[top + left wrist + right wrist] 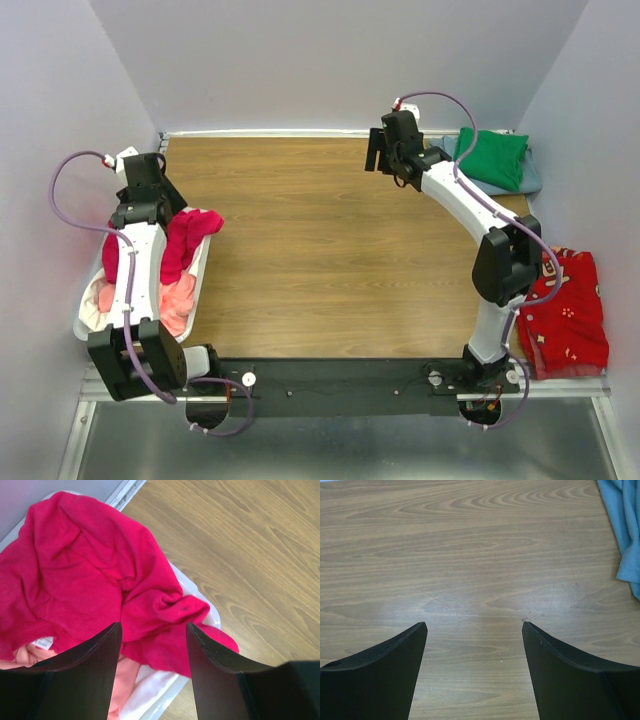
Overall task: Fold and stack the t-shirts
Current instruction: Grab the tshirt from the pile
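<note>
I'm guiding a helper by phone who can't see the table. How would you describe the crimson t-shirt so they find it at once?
At the left edge of the wooden table sits a white basket of clothes. The crimson-pink t-shirt lies on top, spilling over the basket's rim toward the table. It is far deeper in colour than the salmon-pink shirt and white cloth beneath it.

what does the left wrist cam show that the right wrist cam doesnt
Only the left wrist: a crimson-pink t-shirt heaped over the rim of the white basket, with salmon-pink cloth and white cloth under it.
Only the right wrist: the edge of a grey-blue t-shirt at the right side of the frame.
Both: the wooden table and that arm's own black fingers spread apart. The left gripper is above that shirt and the right gripper is above bare wood. Neither grips anything.
</note>
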Tool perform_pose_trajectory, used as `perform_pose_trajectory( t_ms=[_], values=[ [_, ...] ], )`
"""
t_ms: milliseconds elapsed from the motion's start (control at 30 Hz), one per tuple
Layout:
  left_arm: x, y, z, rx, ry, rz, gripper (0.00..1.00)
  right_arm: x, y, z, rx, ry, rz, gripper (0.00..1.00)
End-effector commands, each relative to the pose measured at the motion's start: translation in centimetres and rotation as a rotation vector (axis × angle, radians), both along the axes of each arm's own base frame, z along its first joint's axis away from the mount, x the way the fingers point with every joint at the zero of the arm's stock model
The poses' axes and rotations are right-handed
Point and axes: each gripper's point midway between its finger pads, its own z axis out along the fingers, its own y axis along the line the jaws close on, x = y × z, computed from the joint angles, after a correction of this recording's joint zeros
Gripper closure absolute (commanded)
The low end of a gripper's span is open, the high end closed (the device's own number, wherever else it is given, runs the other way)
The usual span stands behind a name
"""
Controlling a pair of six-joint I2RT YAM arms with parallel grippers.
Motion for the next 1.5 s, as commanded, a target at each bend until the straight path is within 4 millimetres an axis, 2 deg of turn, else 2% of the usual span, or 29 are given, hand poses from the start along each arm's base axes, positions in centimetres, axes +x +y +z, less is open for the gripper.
perform_pose_trajectory(
  t_ms=[0,233,500,633,833,967,1067,1100,1167,1200,1267,1433,1467],
  values=[
    [1.9,-0.3,-1.1,-0.071,-0.021,-0.084,0.38,0.1,0.4,-1.3,-0.009,0.03,-0.001,0.14],
    [2.8,-1.6,-4.8,-0.166,0.027,-0.143,0.44,0.4,0.4,-1.5,-0.012,0.032,-0.015,0.14],
    [2.1,-1.2,-6.2,-0.17,0.071,-0.121,0.59,0.2,0.2,-2.4,-0.015,0.052,-0.033,0.15],
    [2.0,-1.1,-6.9,-0.173,0.08,-0.112,0.59,0.0,0.1,-3.0,-0.022,0.065,-0.03,0.15],
    [1.4,-0.9,-8.6,-0.172,0.11,-0.09,0.53,0.0,0.0,-2.8,-0.03,0.061,-0.027,0.15],
    [1.6,-0.8,-9.5,-0.171,0.115,-0.088,0.53,0.0,0.1,-2.7,-0.028,0.063,-0.019,0.15],
    [2.0,-0.4,-9.7,-0.16,0.11,-0.085,0.58,0.1,0.1,-2.6,-0.029,0.061,-0.021,0.15],
    [2.1,-0.3,-9.8,-0.158,0.112,-0.084,0.66,0.2,0.2,-2.3,-0.026,0.055,-0.019,0.15],
    [2.4,-0.1,-9.6,-0.15,0.108,-0.082,0.76,0.1,0.1,-2.2,-0.03,0.056,-0.02,0.15],
    [2.4,0.0,-9.6,-0.144,0.111,-0.084,0.87,0.2,0.1,-2.0,-0.028,0.052,-0.021,0.15],
    [2.6,0.2,-9.2,-0.136,0.11,-0.079,1.0,0.1,0.1,-2.1,-0.027,0.055,-0.022,0.15],
    [2.6,-0.4,-7.2,-0.137,0.052,-0.11,1.0,0.0,0.1,-2.0,-0.02,0.055,-0.028,0.15],
    [2.6,-0.6,-6.0,-0.129,0.019,-0.12,1.0,-0.1,0.0,-1.9,-0.018,0.054,-0.029,0.15]
  ],
)
